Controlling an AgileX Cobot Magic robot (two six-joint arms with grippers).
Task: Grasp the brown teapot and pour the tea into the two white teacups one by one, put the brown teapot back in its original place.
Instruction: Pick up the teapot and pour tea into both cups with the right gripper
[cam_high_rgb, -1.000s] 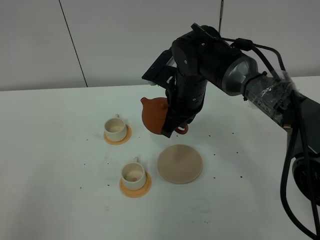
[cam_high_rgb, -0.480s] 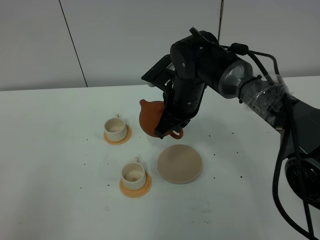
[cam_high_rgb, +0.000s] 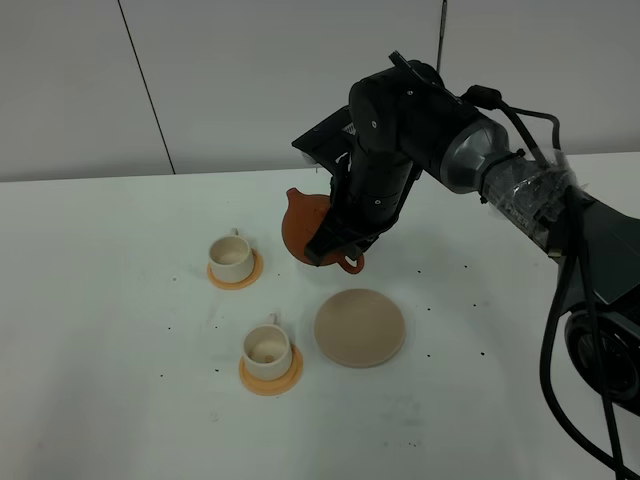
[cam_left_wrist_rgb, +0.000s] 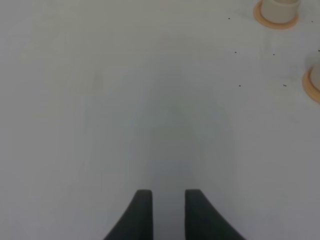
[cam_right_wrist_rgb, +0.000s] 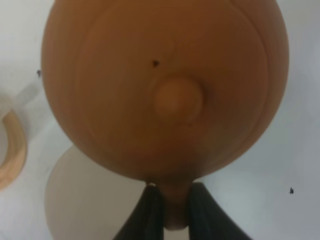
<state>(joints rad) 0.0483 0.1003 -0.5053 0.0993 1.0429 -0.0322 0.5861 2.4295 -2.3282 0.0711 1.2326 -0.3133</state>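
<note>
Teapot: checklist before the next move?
1. Right gripper shut on the handle of the brown teapot: ok.
2. Teapot held clear of the table: ok.
3. Spout over a cup: not ok, it hangs short of the far teacup.
4. Far teacup and near teacup upright: ok.
5. Beige saucer bare for the return: ok.
6. Tea in either cup: cannot tell.

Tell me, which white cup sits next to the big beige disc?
The front cup; the beige disc lies just right of it. The other cup stands farther back, away from the disc.
</note>
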